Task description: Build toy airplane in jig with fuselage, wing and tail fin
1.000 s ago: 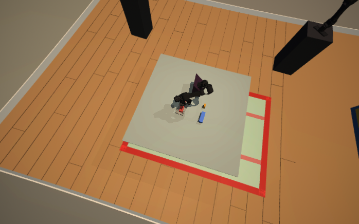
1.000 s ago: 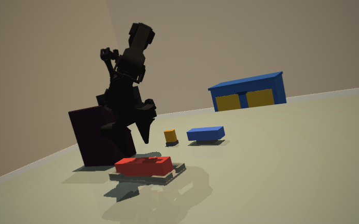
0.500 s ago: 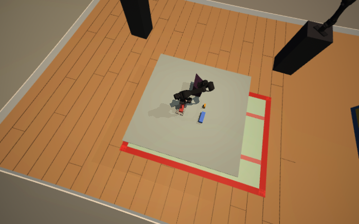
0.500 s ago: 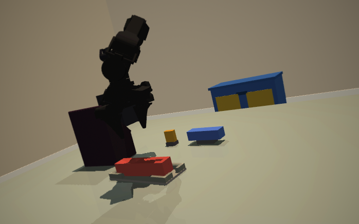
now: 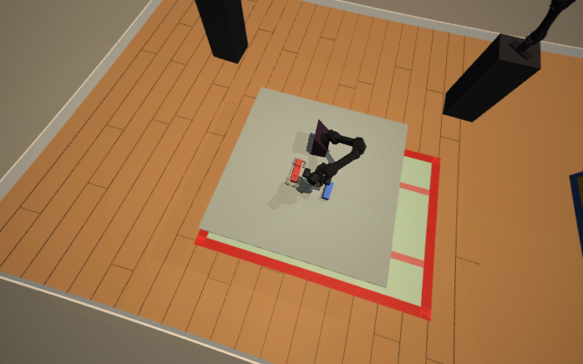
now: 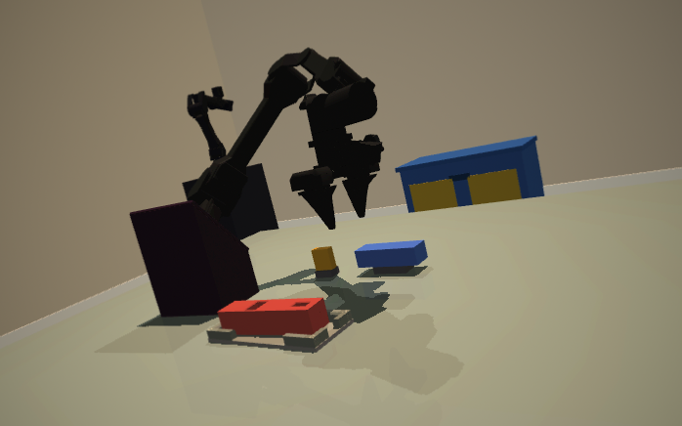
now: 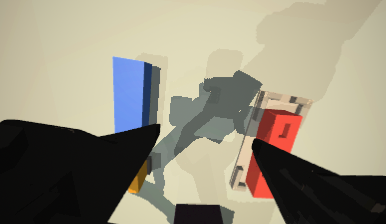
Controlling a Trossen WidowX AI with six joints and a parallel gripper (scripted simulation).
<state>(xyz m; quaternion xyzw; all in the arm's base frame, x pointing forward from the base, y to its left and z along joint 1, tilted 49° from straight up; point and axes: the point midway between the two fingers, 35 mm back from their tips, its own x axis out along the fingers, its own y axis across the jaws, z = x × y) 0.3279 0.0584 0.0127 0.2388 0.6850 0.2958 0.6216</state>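
Observation:
The red fuselage [image 5: 296, 170] [image 6: 275, 316] [image 7: 279, 130] lies in the pale cradle [image 6: 301, 341] between its corner blocks, looking level, with its two sockets open on top. The blue wing [image 5: 327, 191] [image 6: 389, 256] [image 7: 129, 95] rests on a small dark support, apart from the cradle. The orange tail fin [image 6: 323, 258] [image 7: 138, 179] stands on a small dark base near the wing; the left finger partly hides it in the wrist view, and the arm hides it in the top view. My gripper [image 6: 347, 222] [image 7: 205, 135] is open and empty, pointing down, well above the table and touching no part.
The arm's dark pedestal [image 5: 317, 144] [image 6: 190, 264] [image 7: 198, 214] stands close to the cradle and tail fin. Another arm on a black block [image 5: 488, 77] and a blue cabinet with yellow panels [image 5: 576, 216] [image 6: 461, 185] are far off.

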